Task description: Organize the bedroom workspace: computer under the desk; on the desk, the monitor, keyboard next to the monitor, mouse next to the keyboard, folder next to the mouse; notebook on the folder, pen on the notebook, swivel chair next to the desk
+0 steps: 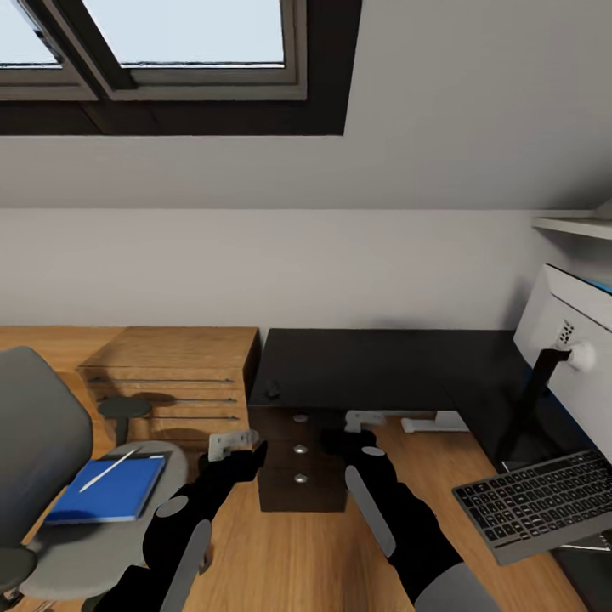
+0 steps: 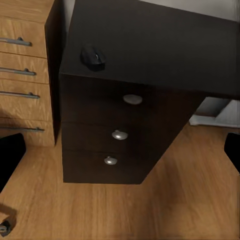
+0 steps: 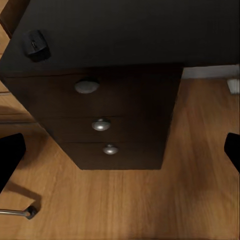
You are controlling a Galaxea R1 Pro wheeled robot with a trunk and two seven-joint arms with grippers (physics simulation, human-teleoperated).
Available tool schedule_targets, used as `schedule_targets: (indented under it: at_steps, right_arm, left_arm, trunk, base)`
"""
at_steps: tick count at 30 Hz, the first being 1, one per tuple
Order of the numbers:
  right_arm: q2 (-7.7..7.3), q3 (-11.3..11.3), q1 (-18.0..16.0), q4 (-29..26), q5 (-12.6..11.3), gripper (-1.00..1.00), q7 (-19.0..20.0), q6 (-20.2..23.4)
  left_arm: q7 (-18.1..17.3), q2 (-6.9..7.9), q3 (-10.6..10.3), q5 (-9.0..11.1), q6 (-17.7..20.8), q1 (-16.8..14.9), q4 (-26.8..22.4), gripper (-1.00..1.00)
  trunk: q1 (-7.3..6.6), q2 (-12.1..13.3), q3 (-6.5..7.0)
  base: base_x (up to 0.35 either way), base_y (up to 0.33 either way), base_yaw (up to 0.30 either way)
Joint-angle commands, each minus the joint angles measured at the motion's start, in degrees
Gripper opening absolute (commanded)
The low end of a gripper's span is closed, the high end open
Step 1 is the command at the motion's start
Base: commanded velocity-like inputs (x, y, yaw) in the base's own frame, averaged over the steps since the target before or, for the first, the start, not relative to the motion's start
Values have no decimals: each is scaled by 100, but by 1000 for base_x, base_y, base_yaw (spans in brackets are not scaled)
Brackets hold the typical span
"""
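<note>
1. The desk (image 1: 374,365) stood against the white wall, its glossy black top running toward the right; its black drawer unit (image 1: 299,463) with three round silver knobs sat under the near left corner on the wooden floor (image 1: 280,552).
2. The mouse (image 1: 273,392) lay on the desk top close to that left front corner, above the drawer unit; the left wrist view showed it (image 2: 93,58) near the top's edge.
3. The monitor (image 1: 568,340) stood at the right end of the desk, pale back toward the camera, on its slim black stand arm; the keyboard (image 1: 535,503) lay in front of it at the right, tilted; what it rested on could not be told.
4. The swivel chair (image 1: 51,476) stood at the left, apart from the desk; the folder (image 1: 110,489) lay flat on its seat, with the pen (image 1: 109,470) lying on the folder.
5. A light-wood cabinet (image 1: 170,374) with drawers stood just left of the desk.
6. The left gripper (image 1: 234,446) hung in front of the drawer unit, its fingers spread wide and holding nothing, the dark fingertips sitting at opposite edges of the left wrist view.
7. The right gripper (image 1: 361,425) hung just beside the drawer unit's right side; its fingers were likewise wide apart and empty.
</note>
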Motion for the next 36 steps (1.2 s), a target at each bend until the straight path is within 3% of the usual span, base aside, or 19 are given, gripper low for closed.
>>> schedule_targets:
  at_steps: [1,6,9,13,17,18,21,23,24,25,29,33,36]
  right_arm:
    - [-2,26,-10,30,-57,100,-57,9]
    - [-2,90,-9,221,-43,100,-57,-251]
    - [-8,297,-8,493,-35,100,-57,-536]
    - [-25,760,-9,1003,-27,100,-86,-1162]
    - [-25,1162,-7,1676,-32,100,-103,-1833]
    - [-15,1332,-6,2089,-35,100,-106,-2188]
    - [-5,1501,-3,2515,-39,100,-104,-2545]
    - [7,1654,7,2959,-43,100,-93,-2881]
    - [17,1732,12,3266,-44,100,-85,-3101]
    - [73,1820,24,3978,-51,100,-58,-3647]
    - [136,1855,31,4568,-54,100,9,-4087]
    - [155,1860,37,4926,-54,100,55,-4297]
    - [155,1859,76,5263,-57,100,185,-4452]
  left_arm:
    - [51,-1,57,62,18,-3,-9,100]
    - [51,-7,210,62,12,-3,-9,100]
    - [51,-7,216,61,8,-3,5,100]
    - [56,-6,214,54,-12,-3,224,100]
    - [75,44,229,39,-133,-3,781,100]
    - [83,141,234,39,-294,5,1088,100]
    - [85,250,234,42,-561,35,1470,100]
    - [84,313,234,43,-959,59,1911,100]
    - [79,337,234,44,-1274,70,2222,100]
    - [66,365,234,44,-2064,85,2953,100]
    - [62,369,229,40,-2619,91,3598,100]
    - [59,365,219,38,-2937,92,4083,100]
    - [54,353,205,35,-3384,101,4710,100]
  trunk:
    - [0,-5,-8]
    - [-66,115,46]
    - [-131,235,100]
    - [-219,396,172]
    - [-307,556,244]
    - [-329,596,262]
    - [-395,716,316]
    - [-439,797,352]
    - [-461,837,370]
    - [-483,877,388]
    - [-571,1037,459]
    - [-659,1198,531]
    - [-724,1318,585]
  base:
    - [-17,13,-291]
    - [-7,6,-224]
    - [-1,1,-64]
    - [0,0,-22]
    - [0,0,-6]
    - [0,0,-2]
    - [0,0,-1]
    - [0,0,0]
    - [0,0,0]
    - [0,0,0]
    - [0,0,0]
    - [0,0,0]
    - [0,0,0]
